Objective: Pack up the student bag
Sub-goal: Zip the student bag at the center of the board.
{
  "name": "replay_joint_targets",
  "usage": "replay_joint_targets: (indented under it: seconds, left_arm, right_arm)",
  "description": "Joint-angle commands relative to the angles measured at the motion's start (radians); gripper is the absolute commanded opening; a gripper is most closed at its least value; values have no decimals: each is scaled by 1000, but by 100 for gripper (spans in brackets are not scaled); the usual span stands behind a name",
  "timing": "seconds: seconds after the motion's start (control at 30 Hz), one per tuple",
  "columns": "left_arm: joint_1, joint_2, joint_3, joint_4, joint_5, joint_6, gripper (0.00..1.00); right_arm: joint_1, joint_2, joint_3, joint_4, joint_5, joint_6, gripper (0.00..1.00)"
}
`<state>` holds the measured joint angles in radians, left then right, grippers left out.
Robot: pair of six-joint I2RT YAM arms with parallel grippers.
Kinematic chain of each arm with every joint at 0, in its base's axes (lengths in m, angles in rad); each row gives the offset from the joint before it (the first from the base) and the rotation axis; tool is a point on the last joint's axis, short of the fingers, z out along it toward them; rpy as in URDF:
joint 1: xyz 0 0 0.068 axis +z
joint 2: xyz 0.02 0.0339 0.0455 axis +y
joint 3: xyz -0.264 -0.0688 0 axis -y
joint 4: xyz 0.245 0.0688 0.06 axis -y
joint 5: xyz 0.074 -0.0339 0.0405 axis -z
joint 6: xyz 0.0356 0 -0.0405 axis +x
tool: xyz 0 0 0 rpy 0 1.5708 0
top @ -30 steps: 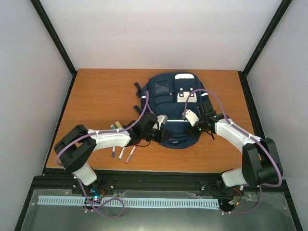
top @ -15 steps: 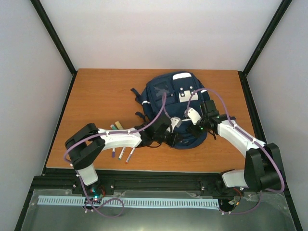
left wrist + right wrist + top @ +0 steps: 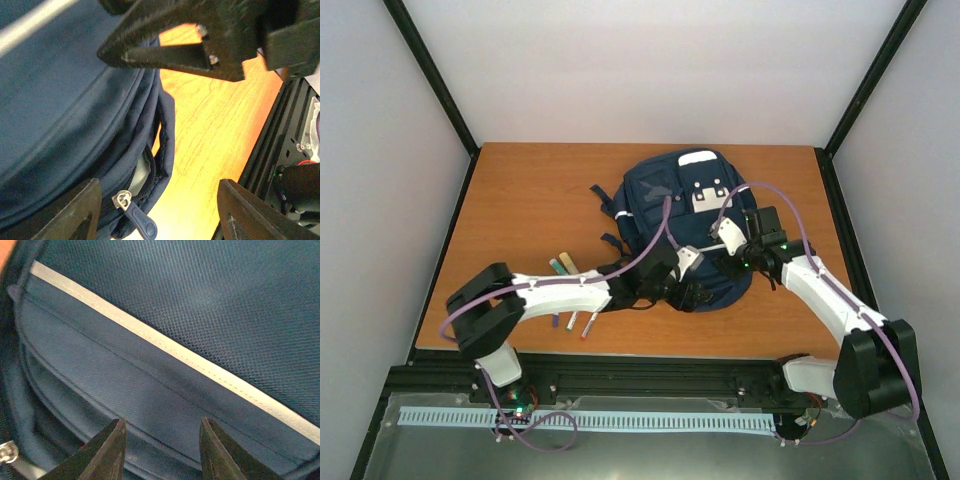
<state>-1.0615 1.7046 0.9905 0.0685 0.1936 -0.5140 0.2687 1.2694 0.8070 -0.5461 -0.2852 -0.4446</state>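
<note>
Right, a few pens lie left of the bag, apart from it. Your left gripper sits at the bag's near edge, jaws spread wide and gripping nothing; the zip pull hangs between them, seemingly untouched. The bag lies flat on the table. It's soft cloth that will likely sag and slide if pinched, so I'd take the pull or a strap, not the panel. At the bag's right side, your right gripper hovers close over striped fabric, jaws part open, nothing between them.
</note>
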Motion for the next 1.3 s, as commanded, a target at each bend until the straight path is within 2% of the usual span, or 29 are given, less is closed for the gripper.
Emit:
replay_joint_targets:
  seconds: [0.0, 0.23, 0.47, 0.7, 1.0, 1.27]
  left_arm:
    - [-10, -146, 17, -120, -102, 98, 68]
    - [-4, -308, -70, -220, -248, 108, 74]
    - [59, -400, -169, -247, -377, 19, 78]
    - [145, -396, -187, -307, -460, -105, 78]
    - [153, -356, -174, -335, -499, -156, 78]
    - [154, -325, -144, -344, -497, -159, 78]
  right_arm:
    - [-6, -86, 57, -64, -17, -12, 42]
    - [19, -105, 223, -323, -142, -12, 43]
    - [191, -52, 256, -462, -94, -15, 49]
    - [311, 75, 259, -448, 13, 18, 55]
    - [450, 149, 224, -375, 167, 14, 60]
    - [472, 184, 177, -315, 357, 16, 59]
